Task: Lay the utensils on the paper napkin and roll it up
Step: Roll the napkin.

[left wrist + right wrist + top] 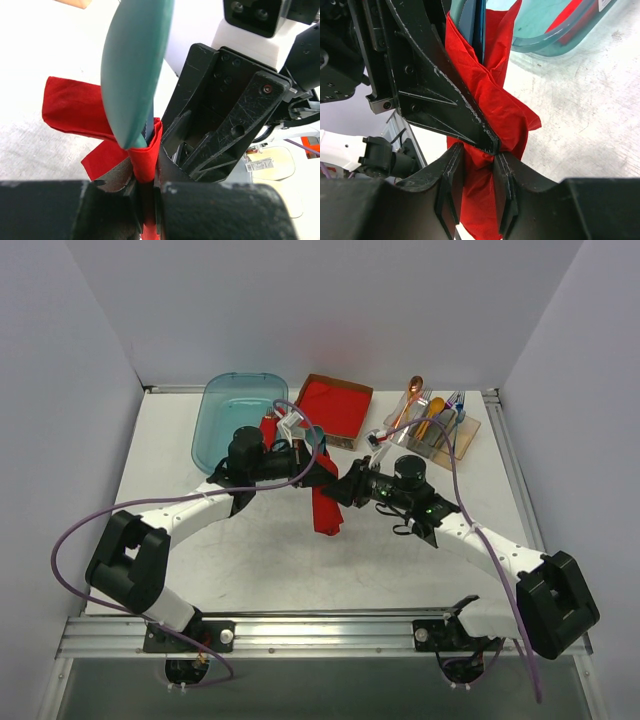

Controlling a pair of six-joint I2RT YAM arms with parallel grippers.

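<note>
The left gripper (148, 210) pinches the thin red paper napkin (75, 112) wrapped around the teal round-bowled plastic spoon (135, 70). The right gripper (479, 187) pinches the same napkin.

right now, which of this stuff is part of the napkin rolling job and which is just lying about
In the job: paper napkin, teal spoon, blue piece.
Lying about: teal tub, red napkin stack, orange spoon, yellow utensil, clear holder.

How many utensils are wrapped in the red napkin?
2: teal spoon and blue piece beside it, both poking from one end of the napkin; others may be hidden inside.
</note>
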